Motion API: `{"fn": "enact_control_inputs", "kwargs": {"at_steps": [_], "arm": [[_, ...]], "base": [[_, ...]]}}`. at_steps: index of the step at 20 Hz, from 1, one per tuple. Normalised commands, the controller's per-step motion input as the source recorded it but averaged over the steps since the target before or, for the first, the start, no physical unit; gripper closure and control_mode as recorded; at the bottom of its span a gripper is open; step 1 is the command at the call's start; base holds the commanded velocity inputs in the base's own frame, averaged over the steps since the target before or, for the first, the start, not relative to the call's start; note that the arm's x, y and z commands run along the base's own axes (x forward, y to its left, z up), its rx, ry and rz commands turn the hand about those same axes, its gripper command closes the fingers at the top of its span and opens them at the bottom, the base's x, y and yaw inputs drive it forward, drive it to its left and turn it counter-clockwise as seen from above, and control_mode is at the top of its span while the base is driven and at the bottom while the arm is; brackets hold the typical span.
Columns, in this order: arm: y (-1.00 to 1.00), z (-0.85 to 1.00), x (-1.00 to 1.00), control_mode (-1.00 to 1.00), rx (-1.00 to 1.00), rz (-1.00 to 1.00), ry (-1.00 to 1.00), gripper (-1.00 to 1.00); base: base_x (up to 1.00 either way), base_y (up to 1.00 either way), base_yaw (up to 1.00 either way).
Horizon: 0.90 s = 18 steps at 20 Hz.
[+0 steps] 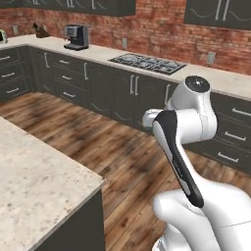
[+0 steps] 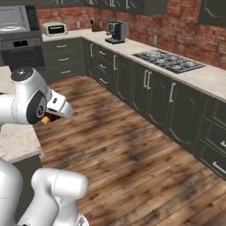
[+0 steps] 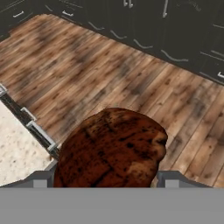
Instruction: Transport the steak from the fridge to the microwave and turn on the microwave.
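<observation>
Beige island counter [image 1: 39, 186] filled the left base view's near corner, the cooktop [image 1: 147, 62] beyond. Right base view: microwave [image 2: 15, 20] top left. Hand view: gripper [image 3: 107, 181] clamped the steak [image 3: 109, 148] above the wooden floor [image 3: 131, 78].

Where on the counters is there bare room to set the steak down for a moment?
The island counter beside the arm is bare across its speckled top. The back counter is free between the coffee machine and the cooktop, and right of the cooktop. It is mostly bare near the toaster oven. The tool holds the steak over wood floor.
</observation>
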Motion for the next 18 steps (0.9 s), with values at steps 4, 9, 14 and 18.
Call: {"fn": "enact_control_inputs", "kwargs": {"at_steps": [4, 9, 14, 18], "arm": [[0.0, 0.0, 0.0, 1.0, 0.0, 0.0, 0.0, 1.0], [0.0, 0.0, 0.0, 1.0, 0.0, 0.0, 0.0, 1.0], [0.0, 0.0, 0.0, 1.0, 0.0, 0.0, 0.0, 1.0], [0.0, 0.0, 0.0, 1.0, 0.0, 0.0, 0.0, 1.0]], "base": [[0.47, -0.49, 0.22], [0.6, -0.4, 0.28], [0.64, -0.37, 0.3], [0.65, -0.37, 0.3]]}}
